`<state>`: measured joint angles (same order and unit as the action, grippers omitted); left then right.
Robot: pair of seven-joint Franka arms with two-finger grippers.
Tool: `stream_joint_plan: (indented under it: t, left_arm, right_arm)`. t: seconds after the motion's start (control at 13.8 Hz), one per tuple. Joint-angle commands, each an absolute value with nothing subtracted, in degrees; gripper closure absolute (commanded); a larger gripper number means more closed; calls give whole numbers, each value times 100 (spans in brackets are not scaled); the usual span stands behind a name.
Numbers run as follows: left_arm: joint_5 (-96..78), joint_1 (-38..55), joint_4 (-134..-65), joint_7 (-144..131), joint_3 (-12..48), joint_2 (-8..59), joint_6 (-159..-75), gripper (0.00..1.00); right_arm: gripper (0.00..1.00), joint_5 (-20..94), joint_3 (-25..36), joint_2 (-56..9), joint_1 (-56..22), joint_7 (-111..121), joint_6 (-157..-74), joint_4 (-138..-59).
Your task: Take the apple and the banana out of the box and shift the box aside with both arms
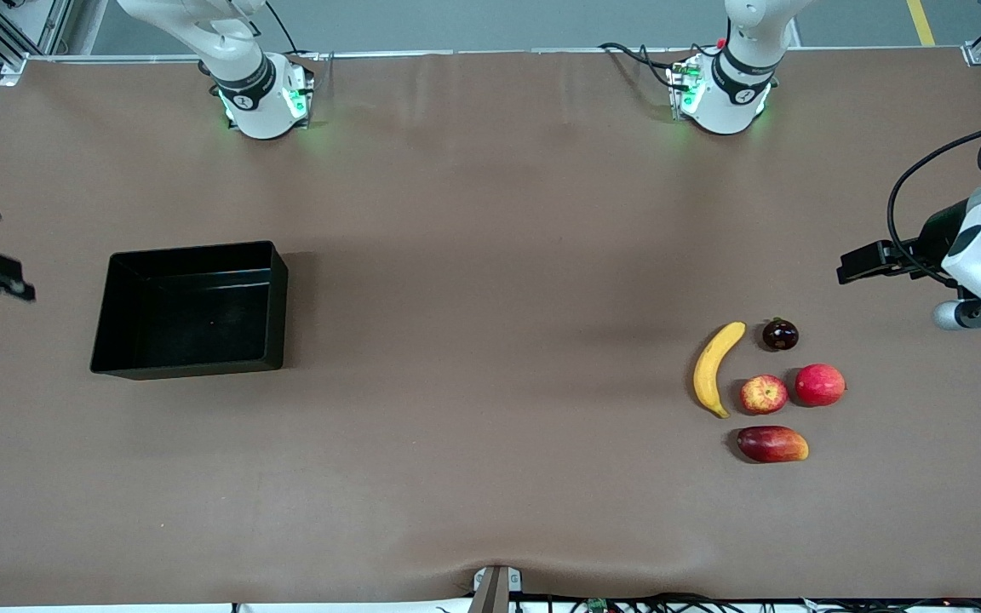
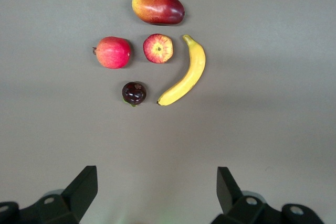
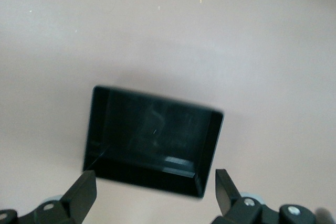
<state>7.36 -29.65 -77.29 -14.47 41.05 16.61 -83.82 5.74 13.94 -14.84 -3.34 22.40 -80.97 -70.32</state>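
Both grippers wide open, empty | left gripper (image 2: 155,195) over fruit end, right gripper (image 3: 155,195) beside box (image 1: 192,308) | risk: returning arm nudges banana (image 1: 715,367) or apple (image 1: 764,394)

Brown table (image 1: 490,213): box (image 1: 192,308), fruits (image 1: 763,393)

Bare table (image 1: 490,340) separates box (image 1: 192,308) from clustered fruit (image 1: 763,387)
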Motion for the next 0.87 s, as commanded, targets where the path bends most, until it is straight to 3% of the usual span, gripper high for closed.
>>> stream_joint_plan:
  t: [0.0,0.29,0.58,0.8]
  left_arm:
    - [851,-3032,-7761,-1345,4069,1459,-8385,0]
    - [1152,-2762,-7901,-1327,3948,854,-8323,0]
    - [678,-830,-8418,-1318,1683,309,-8393,0]
    - [457,-317,-9077,-1301,1030,-157,-8797,0]
  right_arm:
    - [0,457,1389,-680,-561,1226,-7717,-7757]
    - [0,-445,1371,515,-1168,853,-7725,-8997]
    - [0,-589,1450,897,-968,1255,-8103,-9475]
    - [0,-213,1459,730,-502,2099,-8393,-9326]
